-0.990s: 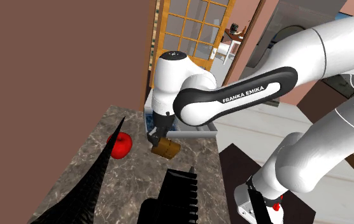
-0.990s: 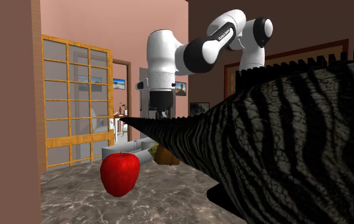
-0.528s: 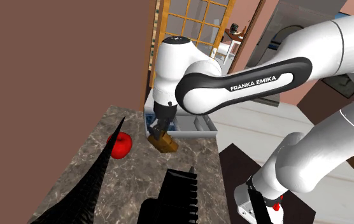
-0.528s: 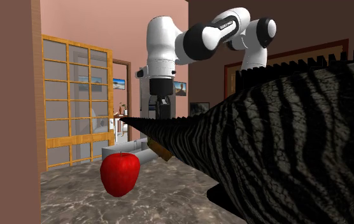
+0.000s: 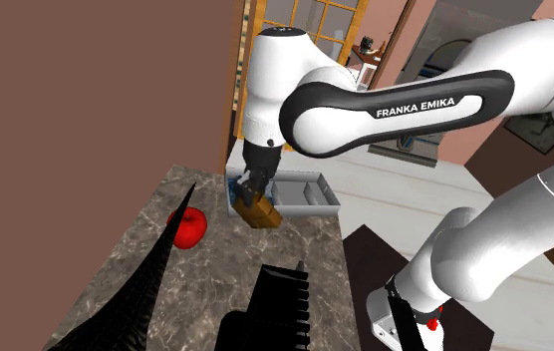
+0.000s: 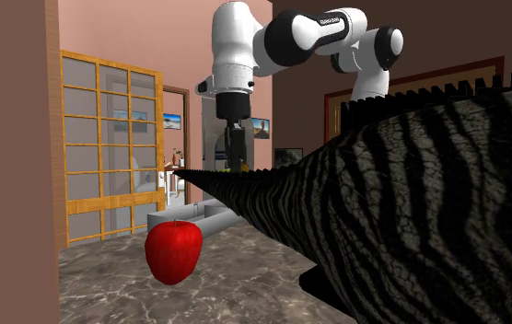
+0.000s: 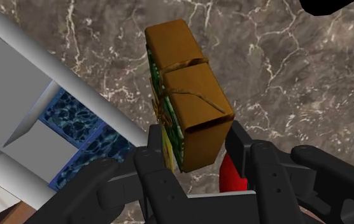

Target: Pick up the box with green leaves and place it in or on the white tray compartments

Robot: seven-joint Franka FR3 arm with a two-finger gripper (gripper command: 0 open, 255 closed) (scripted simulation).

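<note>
Jaws pinch brown box (image 7: pixel 188 95) — held over marble counter (image 7: pixel 284 76), beside grey tray (image 5: pixel 327 204).

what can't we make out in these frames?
- Wrist view: the box's green printed side is nearly edge-on, so the pattern is unreadable.
- Second exterior view: the striped object hides nearly all of the box and part of the tray.
- Shoulder view: the arm covers part of the tray.

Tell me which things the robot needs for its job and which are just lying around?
For the job:
- the claw, shut on the brown box with green leaves
- the white tray

Just lying about:
- the red apple
- the striped black thing
- the blue patterned thing in the tray
</note>
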